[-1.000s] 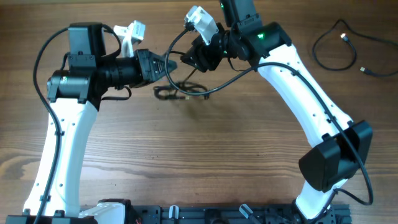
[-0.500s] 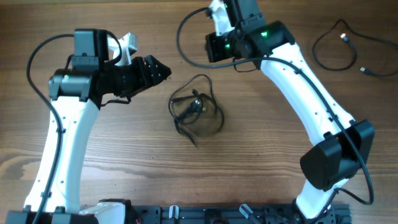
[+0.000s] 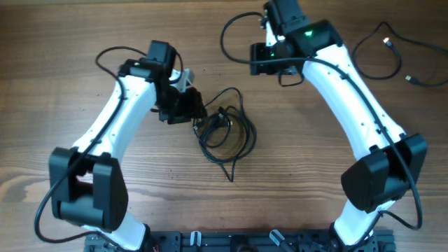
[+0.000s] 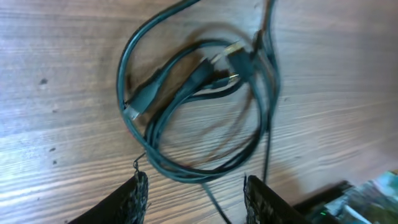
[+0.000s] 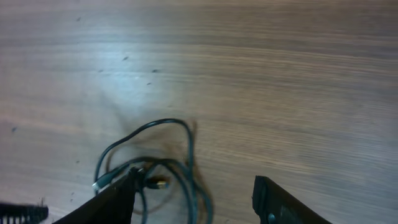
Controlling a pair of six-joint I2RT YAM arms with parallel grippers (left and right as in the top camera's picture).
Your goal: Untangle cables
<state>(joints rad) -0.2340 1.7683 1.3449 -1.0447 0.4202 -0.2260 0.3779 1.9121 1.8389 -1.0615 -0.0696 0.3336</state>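
Space is seen between the left jaws in the left wrist view: they are parted to a middling width and nothing is held, though one strand of the tangled bundle of thin black cables (image 4: 200,81) is seen running out between their tips. The right jaws are likewise parted and empty, held above bare wood with the bundle (image 5: 152,165) lying ahead of them and apart from them.

The bundle (image 3: 222,122) is found near the middle of the brown wooden desk (image 3: 294,182), just beside the left jaws, as several overlapping loops with silver-tipped plug ends (image 4: 233,50) lodged inside them. A second thin black cable (image 3: 355,56) is laid loose at the far right of the desk, well apart from the bundle.

If the left jaws are closed once lowered to the bundle, two or more crossing strands may be pinched together, and the knot would be pulled tighter rather than loosened. Since nothing is pinning the bundle, the whole of it may simply be dragged across the desk when one strand is lifted. A plug end may be snagged on a loop as it is drawn through. It cannot be told whether the left tips are touching the wood; if they are driven lower, a strand may be trapped beneath them.
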